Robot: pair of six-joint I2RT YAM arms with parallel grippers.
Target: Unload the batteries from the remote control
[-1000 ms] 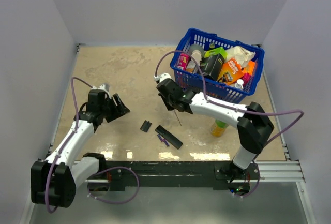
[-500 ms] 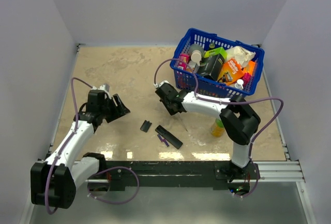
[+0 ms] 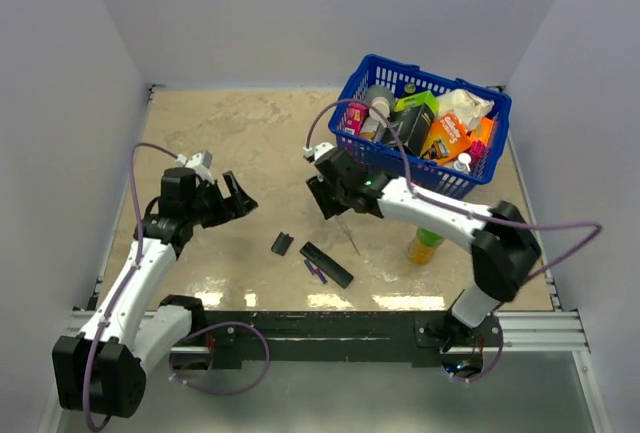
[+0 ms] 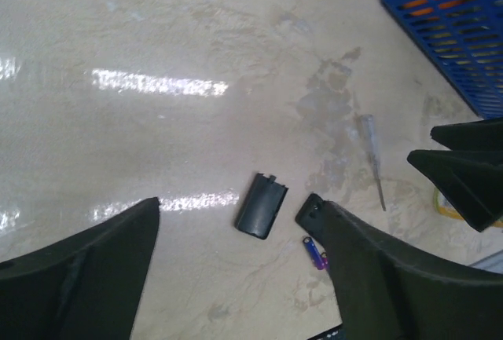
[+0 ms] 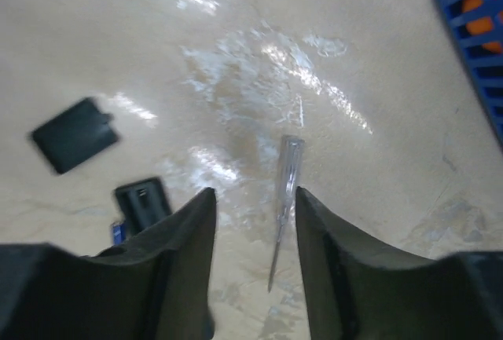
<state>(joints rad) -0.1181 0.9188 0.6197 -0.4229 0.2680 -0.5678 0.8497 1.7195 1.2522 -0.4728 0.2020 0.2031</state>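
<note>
The black remote control lies near the table's front centre, and two purplish batteries lie on the table against its left side. In the left wrist view the remote's end and the batteries show beside my right finger. My left gripper is open and empty, left of the remote; its wrist view looks down on the black cover piece. My right gripper is open and empty, above a thin grey stick. The remote's end shows left of it.
The cover piece lies left of the remote. The grey stick lies right of it. A blue basket full of packages stands at the back right. A yellow-green bottle stands right of the stick.
My left gripper has risen a little and opened wider. My right arm's elbow swung in and back out while its gripper stayed over the grey stick. Nothing was picked up.
</note>
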